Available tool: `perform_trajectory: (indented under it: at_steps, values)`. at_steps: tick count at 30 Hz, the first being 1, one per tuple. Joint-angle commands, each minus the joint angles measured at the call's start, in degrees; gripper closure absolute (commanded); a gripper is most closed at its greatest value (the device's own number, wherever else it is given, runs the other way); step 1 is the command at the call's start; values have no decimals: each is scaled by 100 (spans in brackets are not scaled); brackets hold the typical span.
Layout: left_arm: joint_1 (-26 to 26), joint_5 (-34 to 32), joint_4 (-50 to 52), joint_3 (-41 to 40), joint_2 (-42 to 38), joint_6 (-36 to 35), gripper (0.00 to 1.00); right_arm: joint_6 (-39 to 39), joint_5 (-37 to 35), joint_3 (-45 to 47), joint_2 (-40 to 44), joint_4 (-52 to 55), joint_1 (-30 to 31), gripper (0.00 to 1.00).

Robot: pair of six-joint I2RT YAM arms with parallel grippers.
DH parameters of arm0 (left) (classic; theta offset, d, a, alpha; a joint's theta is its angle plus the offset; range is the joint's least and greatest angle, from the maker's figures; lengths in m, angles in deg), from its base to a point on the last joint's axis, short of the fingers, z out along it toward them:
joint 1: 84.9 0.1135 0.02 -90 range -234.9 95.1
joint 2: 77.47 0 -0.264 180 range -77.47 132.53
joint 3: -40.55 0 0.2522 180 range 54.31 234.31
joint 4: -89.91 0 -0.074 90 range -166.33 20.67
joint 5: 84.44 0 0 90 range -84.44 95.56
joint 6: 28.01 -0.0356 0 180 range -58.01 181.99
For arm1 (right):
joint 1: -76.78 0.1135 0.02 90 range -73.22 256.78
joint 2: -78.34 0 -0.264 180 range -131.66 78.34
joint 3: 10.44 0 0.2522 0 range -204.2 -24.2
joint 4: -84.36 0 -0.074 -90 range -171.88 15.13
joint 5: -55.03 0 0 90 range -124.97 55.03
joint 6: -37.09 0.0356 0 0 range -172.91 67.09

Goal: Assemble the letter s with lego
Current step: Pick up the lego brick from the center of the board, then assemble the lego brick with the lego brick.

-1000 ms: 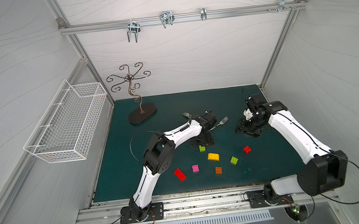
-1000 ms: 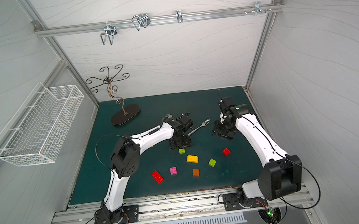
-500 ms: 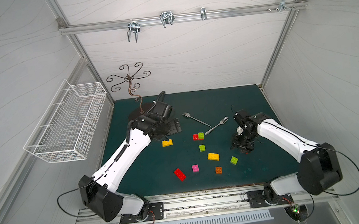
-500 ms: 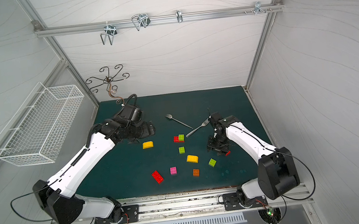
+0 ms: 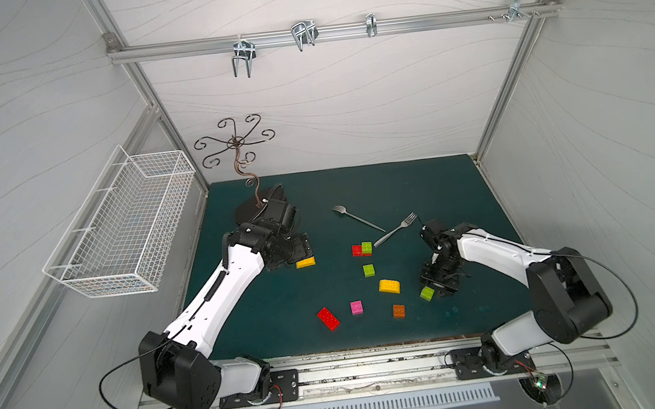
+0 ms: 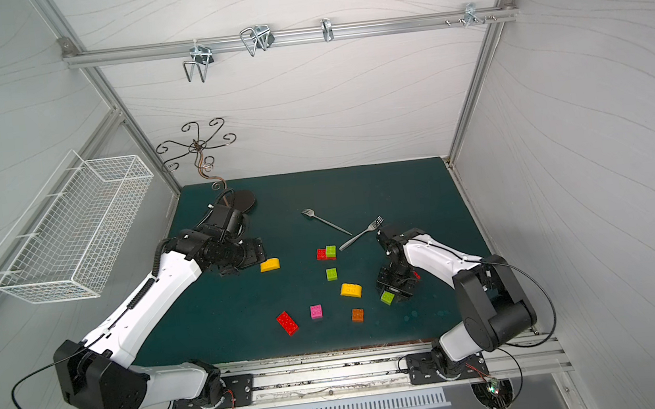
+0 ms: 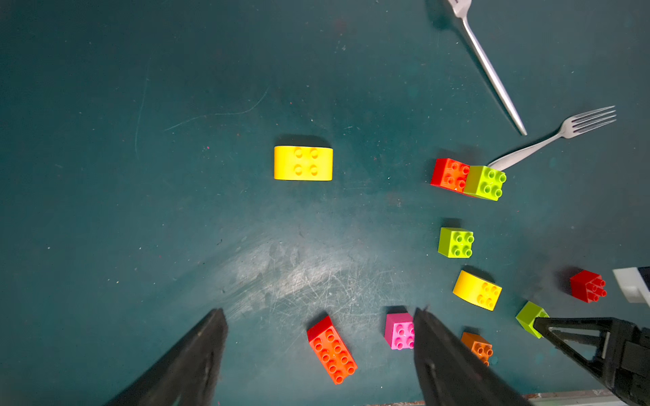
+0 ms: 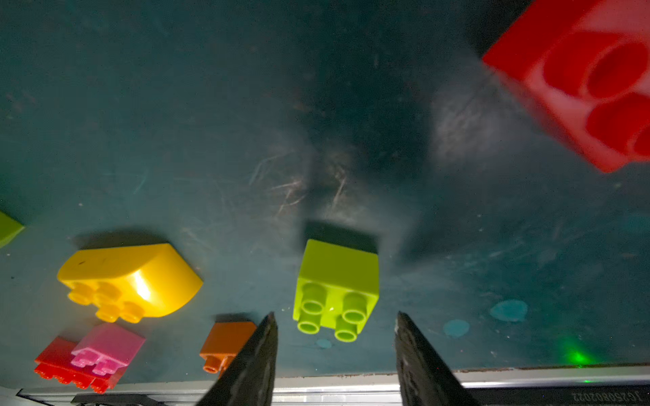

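Lego bricks lie scattered on the green mat (image 5: 441, 202). A rounded yellow brick (image 5: 306, 262) lies at the left, just in front of my left gripper (image 5: 302, 250), which hangs open and empty (image 7: 320, 311) above the mat. A red and a lime brick (image 5: 361, 249) stand joined mid-mat. Nearer the front are a lime brick (image 5: 369, 270), another yellow one (image 5: 389, 286), a long red one (image 5: 328, 318), a pink one (image 5: 356, 307) and an orange one (image 5: 398, 310). My right gripper (image 8: 335, 314) is open, its tips just short of a lime brick (image 8: 337, 281) standing studs up.
Two metal forks (image 5: 358, 221) (image 5: 397, 229) lie at an angle to each other behind the bricks. A small red brick (image 7: 587, 290) lies beside the right arm. A wire jewellery stand (image 5: 245, 172) stands at the back left corner and a wire basket (image 5: 125, 231) hangs on the left wall.
My left arm has drawn back from mid-mat to the left; a yellow brick now lies there and a red-lime pair at the centre. My right gripper moved forward to the lime brick.
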Motion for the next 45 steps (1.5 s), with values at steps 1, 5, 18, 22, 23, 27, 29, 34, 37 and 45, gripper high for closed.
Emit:
perform_trajectory:
  at_steps: [1,5,18,22,23,27,29,34,37,45]
  values:
    - [31,38,-181,34,-56,-92,14,65,-28,30,-103,-133,23,46]
    - [40,39,-195,25,-46,-92,15,45,-43,24,-215,-208,23,46]
    - [66,55,-207,13,-82,-89,16,-68,-286,-238,-159,95,159,77]
    - [138,16,-188,33,-169,-114,16,-301,-712,-1268,-241,913,635,88]
    - [168,4,-187,28,-206,-128,16,-370,-770,-1598,-356,1107,760,90]
    - [391,11,-238,-65,-380,-249,15,-654,-796,-3026,-1155,1715,1206,97]
    - [567,52,-270,-154,-485,-308,16,-797,-779,-3711,-1678,1918,1392,100]
    - [1092,254,-481,-541,-786,-447,15,-1171,-686,-5285,-2998,2411,1780,100]
    - [1337,340,-577,-747,-869,-553,15,-1422,-661,-6065,-3671,2728,1970,100]
    - [1669,485,-744,-1080,-965,-692,15,-1596,-607,-6681,-4351,2912,2141,100]
